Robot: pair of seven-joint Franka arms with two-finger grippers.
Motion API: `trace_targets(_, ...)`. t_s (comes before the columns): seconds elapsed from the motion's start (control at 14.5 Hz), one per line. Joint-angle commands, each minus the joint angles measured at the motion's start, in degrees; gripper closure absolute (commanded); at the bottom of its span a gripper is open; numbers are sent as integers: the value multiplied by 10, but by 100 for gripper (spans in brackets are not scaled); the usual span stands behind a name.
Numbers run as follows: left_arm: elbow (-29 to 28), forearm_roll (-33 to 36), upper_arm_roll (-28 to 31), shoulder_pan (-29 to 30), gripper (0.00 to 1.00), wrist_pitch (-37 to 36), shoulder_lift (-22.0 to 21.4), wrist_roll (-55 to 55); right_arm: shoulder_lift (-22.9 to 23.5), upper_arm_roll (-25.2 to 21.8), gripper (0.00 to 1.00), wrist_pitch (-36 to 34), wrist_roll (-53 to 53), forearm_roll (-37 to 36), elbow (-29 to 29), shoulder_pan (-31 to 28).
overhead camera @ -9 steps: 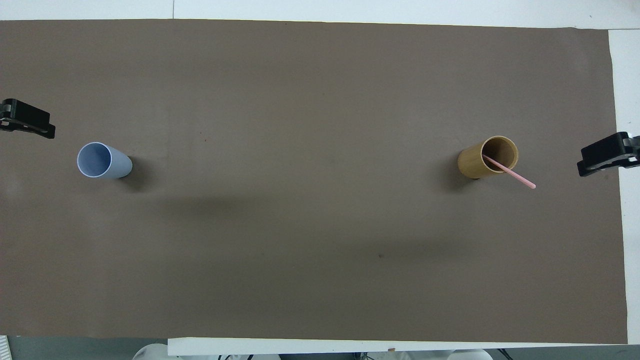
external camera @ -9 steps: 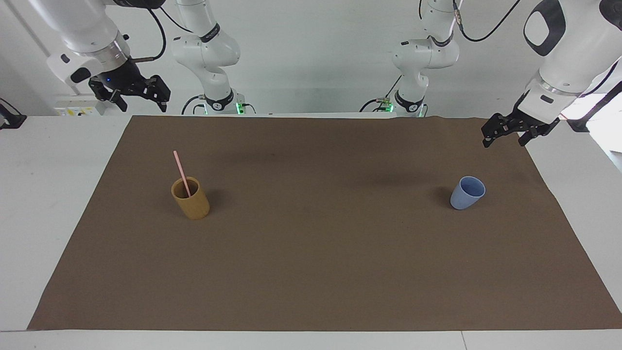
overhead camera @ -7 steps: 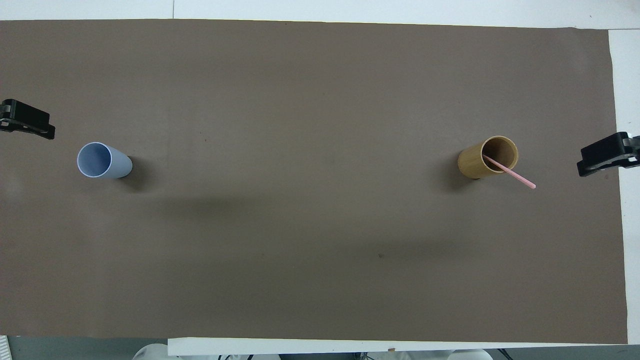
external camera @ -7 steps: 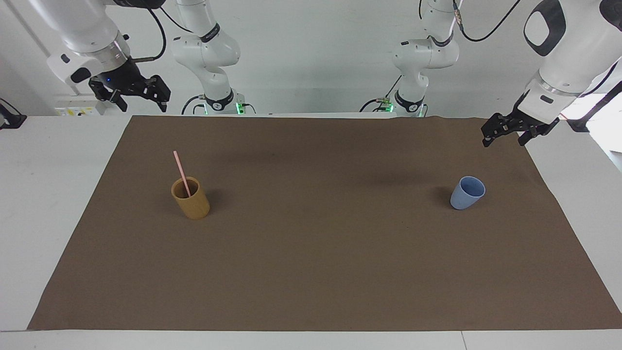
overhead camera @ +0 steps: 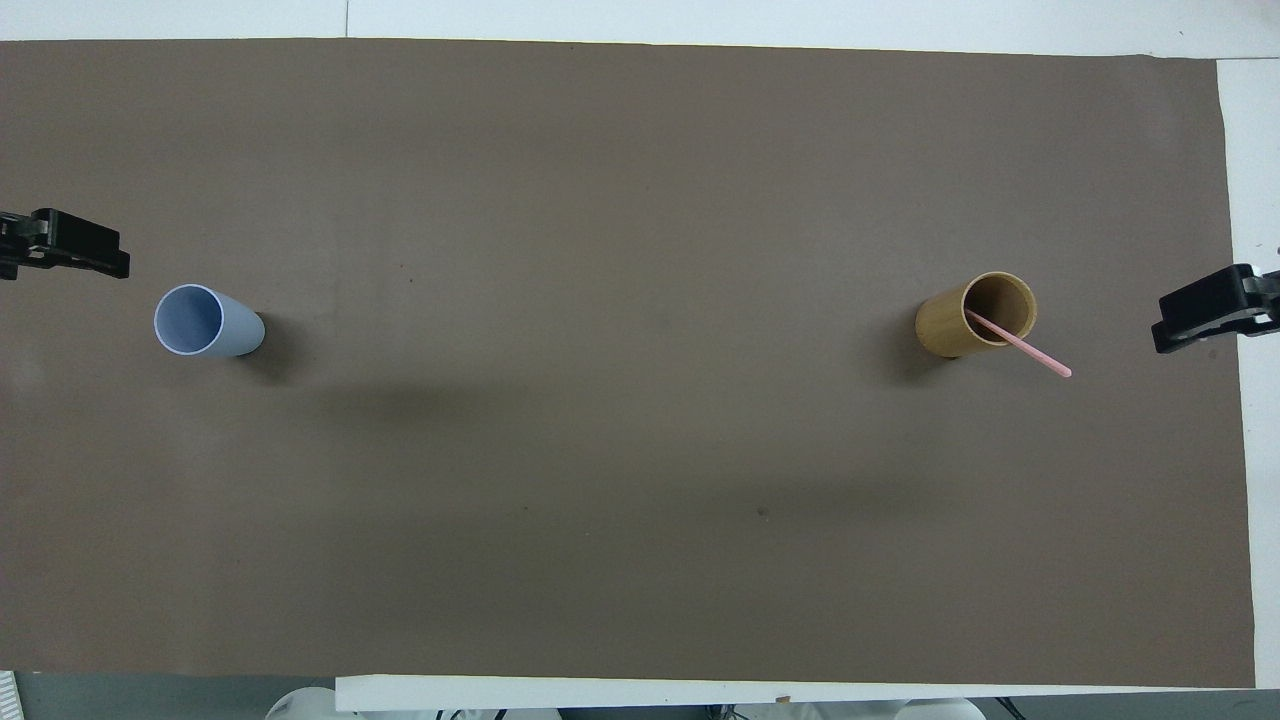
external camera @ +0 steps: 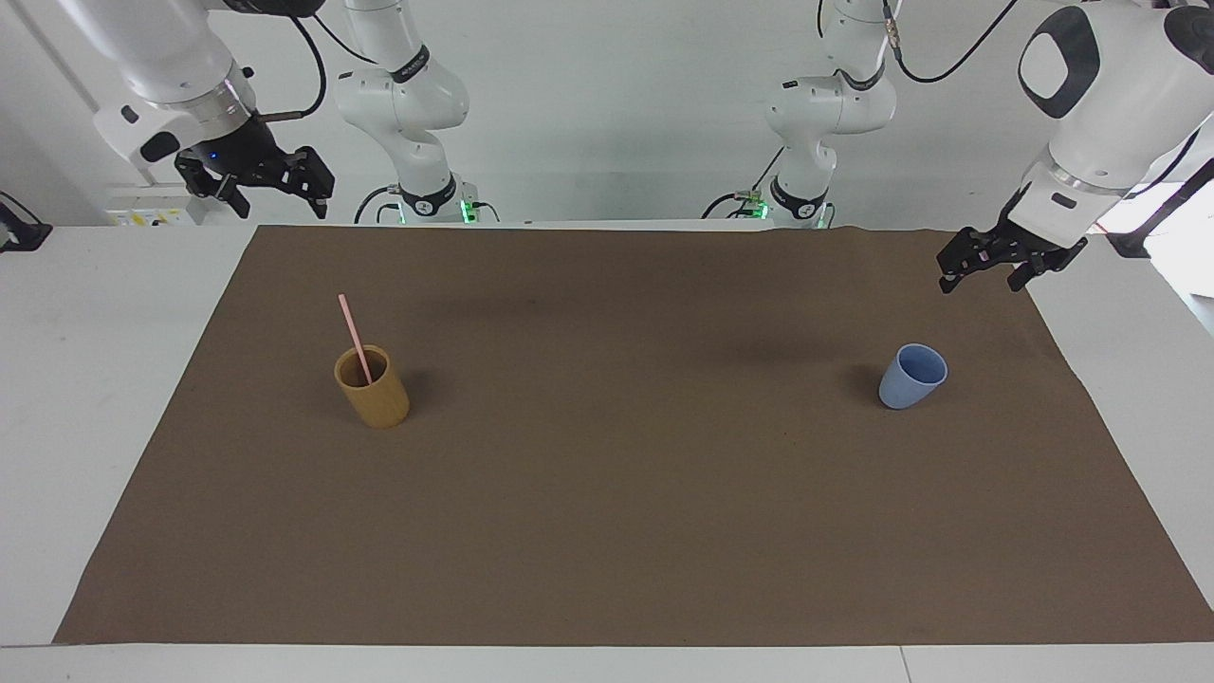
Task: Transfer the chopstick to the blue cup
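Observation:
The pale pink chopstick [external camera: 349, 327] stands leaning in a tan cylindrical cup [external camera: 372, 389] toward the right arm's end of the table; it also shows in the overhead view [overhead camera: 1030, 352], sticking out of the tan cup [overhead camera: 950, 325]. The blue cup [external camera: 912, 377] stands upright and empty toward the left arm's end, and shows in the overhead view [overhead camera: 205, 322]. My right gripper [external camera: 275, 197] is open and empty, raised over the table's edge beside the mat. My left gripper [external camera: 983, 278] is open and empty, raised over the mat's edge near the blue cup.
A brown mat [external camera: 616, 493] covers most of the white table [external camera: 95, 398]. Two arm bases [external camera: 427, 199] [external camera: 797, 201] stand at the robots' edge of the table.
My left gripper has shifted slightly inward over the mat, toward the blue cup. My right gripper has barely moved. The cups and the chopstick have not moved.

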Motion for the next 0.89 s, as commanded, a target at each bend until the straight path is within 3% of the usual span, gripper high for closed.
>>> trace_targets(0.0,-123,-8,3,7,0,88,-44,-14,-10,0,0,9,-4,11,-14,-2)
trace_targets(0.34,-184,-8,2,68,0,200,11,4,-11,0,0,9,-5,11,-14,-2)
trace_targets(0.83,-209,-9,2,74,0,255,45,4,-11,0,0,10,-5,11,-16,-2)
